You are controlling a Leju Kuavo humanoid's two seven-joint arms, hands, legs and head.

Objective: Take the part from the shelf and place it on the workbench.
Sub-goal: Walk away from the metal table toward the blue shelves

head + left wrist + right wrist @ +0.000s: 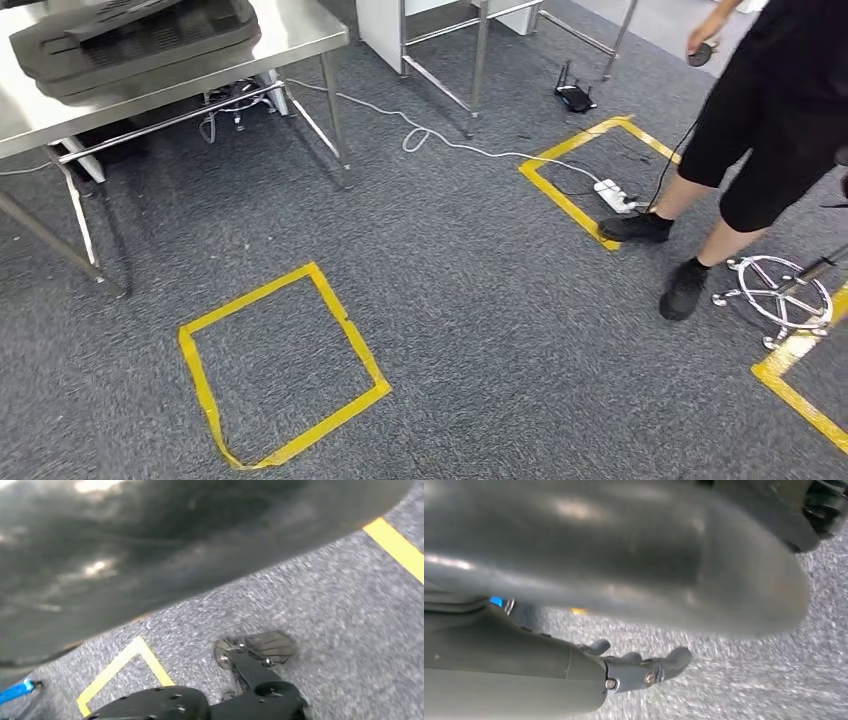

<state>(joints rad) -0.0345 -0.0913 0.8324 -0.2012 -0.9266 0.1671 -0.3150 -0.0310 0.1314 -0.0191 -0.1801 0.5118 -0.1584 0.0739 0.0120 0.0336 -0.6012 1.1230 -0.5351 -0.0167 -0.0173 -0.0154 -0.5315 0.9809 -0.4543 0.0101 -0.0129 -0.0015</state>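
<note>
The part (624,555) fills both wrist views, apparently carried; each robot hand is open. Approach the bench (300,30), upper left, steadily.

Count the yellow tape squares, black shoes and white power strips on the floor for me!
Yellow tape squares: 3
Black shoes: 2
White power strips: 1
Total: 6
</note>
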